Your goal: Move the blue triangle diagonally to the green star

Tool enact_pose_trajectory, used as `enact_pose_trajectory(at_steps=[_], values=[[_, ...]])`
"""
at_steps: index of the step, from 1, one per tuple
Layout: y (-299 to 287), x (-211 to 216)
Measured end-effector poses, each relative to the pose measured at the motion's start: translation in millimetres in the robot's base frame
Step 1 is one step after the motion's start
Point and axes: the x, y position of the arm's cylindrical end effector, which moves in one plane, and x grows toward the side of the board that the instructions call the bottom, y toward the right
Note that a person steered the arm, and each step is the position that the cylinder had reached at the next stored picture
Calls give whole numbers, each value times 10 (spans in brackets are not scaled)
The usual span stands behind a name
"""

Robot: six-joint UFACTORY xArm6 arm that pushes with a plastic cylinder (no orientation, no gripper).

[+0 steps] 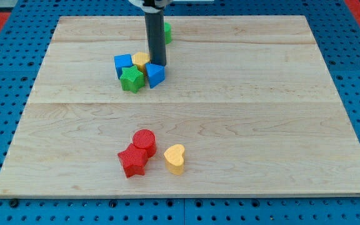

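The blue triangle (155, 75) sits on the wooden board (242, 112) just right of the green star (132, 79), touching it or nearly so. My tip (157, 64) is at the triangle's upper edge, just behind it. The rod rises from there to the view's top. A blue cube (123, 64) lies above-left of the star and a yellow block (140, 60) sits between the cube and the rod. These blocks form one tight cluster.
A green block (167, 31) is partly hidden behind the rod near the view's top. A red cylinder (144, 141), a red star (132, 161) and a yellow heart (175, 158) lie grouped near the view's bottom.
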Motion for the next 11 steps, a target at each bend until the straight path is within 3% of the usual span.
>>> enact_pose_trajectory(at_steps=[1,3,5,6,8,11], values=[[585,228],[245,575],[-53,204],[-116,195],[-886,230],[-755,205]])
